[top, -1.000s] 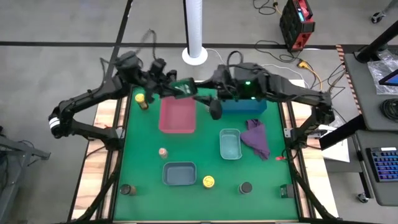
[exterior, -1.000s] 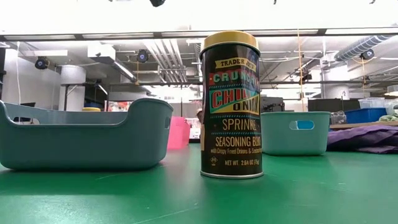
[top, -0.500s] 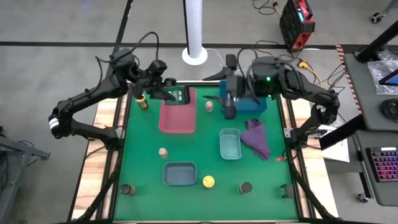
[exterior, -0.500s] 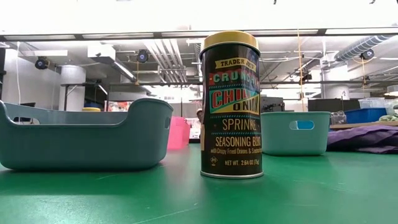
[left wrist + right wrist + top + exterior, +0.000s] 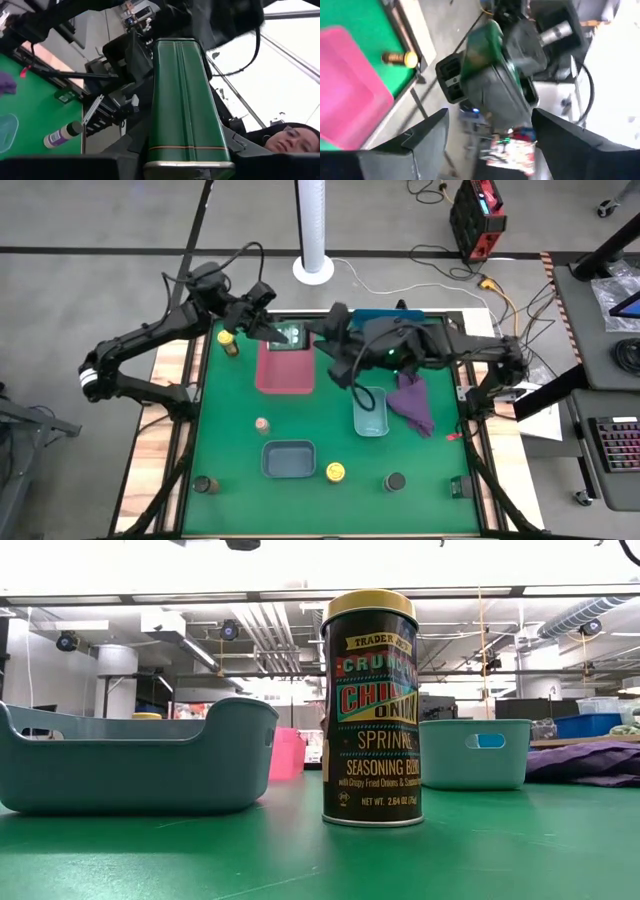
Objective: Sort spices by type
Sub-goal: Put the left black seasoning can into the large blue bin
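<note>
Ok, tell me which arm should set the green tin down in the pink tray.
Left. The left gripper is shut on the green tin over the far end of the pink tray. The right gripper is open and empty nearby.

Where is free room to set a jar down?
Free: mat left of the pink tray and tan jar; also between purple cloth and dark-lidded jar. Crowded: the pink tray's far end, where left gripper and right gripper meet.

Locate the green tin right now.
High view: the green tin is held in the left gripper over the far end of the pink tray, with the right gripper just right of it.
</note>
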Tool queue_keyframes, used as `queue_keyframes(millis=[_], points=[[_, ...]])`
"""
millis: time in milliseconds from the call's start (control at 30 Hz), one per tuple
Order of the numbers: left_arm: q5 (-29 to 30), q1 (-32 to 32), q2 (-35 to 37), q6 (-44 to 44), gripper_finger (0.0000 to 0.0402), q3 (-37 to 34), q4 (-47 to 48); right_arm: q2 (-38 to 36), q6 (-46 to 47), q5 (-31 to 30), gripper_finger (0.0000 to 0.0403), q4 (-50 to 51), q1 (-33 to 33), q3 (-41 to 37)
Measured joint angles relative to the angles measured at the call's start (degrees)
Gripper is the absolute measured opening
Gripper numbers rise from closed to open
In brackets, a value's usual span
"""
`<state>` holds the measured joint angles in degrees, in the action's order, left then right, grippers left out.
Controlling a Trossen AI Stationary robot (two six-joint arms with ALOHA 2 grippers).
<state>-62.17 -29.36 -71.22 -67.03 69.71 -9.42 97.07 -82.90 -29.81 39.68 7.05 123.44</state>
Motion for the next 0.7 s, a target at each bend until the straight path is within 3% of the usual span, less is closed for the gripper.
queue_keyframes(millis=[233, 700], points=[[-2.4, 0.0, 0.0, -2.1, 0.0105, 0.0, 0.2, 1.4, -6.9, 0.1, 0.0282, -2.5, -0.1, 0.0], [-4.9, 0.2, -0.8, -4.5, 0.0109, 0.0, 0.2, 2.3, -17.2, 4.8, 0.0231, -5.3, -0.4, -0.1]])
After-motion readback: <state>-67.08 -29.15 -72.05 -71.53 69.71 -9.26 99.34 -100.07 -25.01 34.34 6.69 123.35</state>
